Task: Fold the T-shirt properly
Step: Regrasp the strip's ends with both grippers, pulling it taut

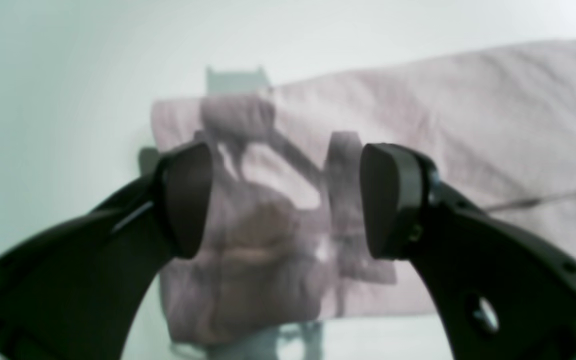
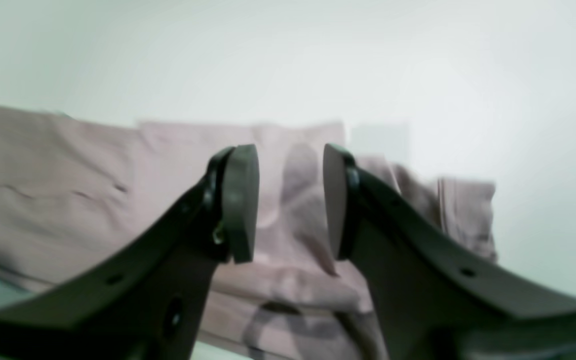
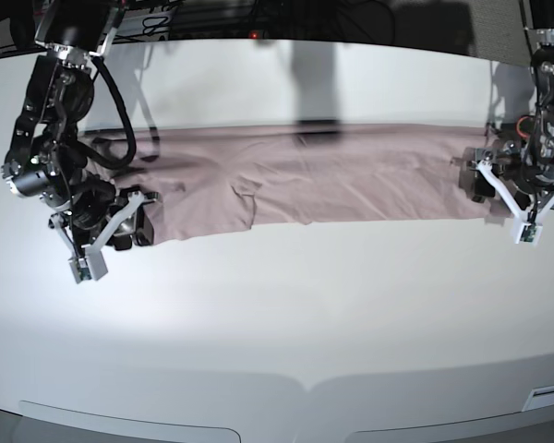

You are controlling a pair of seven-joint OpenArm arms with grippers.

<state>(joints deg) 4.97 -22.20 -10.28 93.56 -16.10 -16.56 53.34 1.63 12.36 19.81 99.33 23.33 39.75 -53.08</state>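
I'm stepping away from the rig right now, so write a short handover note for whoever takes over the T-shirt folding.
Left pincer: open, empty, just above one end of the T-shirt.
Right pincer: jaws partly apart, nothing between them, above the other end.
T-shirt: lies on the white table as one long narrow band running side to side, some wrinkles near the middle.
Done: it appears folded lengthwise into that band; neither arm holds it.
Left: fold the band across its length into a compact stack and smooth it.
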